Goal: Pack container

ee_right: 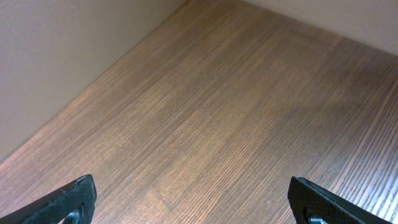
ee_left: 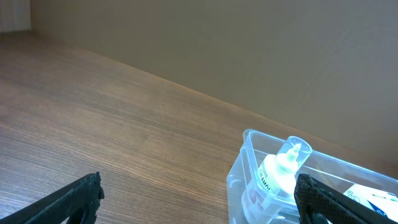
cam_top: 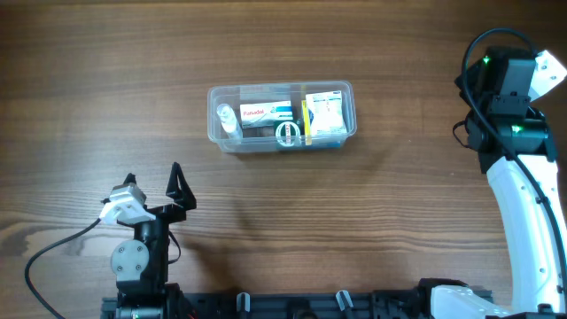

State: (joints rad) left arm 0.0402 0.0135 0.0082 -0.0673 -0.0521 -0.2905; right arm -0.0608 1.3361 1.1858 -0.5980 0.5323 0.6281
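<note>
One container (cam_top: pixel 213 117) holds two boxes (cam_top: pixel 266 112), one bottle (cam_top: pixel 229 118); left pincer (cam_top: pixel 154 181) and right pincer (ee_right: pixel 193 199) spread.

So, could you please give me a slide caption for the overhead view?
Clear container with boxes and a bottle inside; left gripper open, away from it.

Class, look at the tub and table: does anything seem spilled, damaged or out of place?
Nothing stands out. The container sits flat on the table, bottle and boxes inside. The left gripper and right gripper are open, apart from it.
</note>
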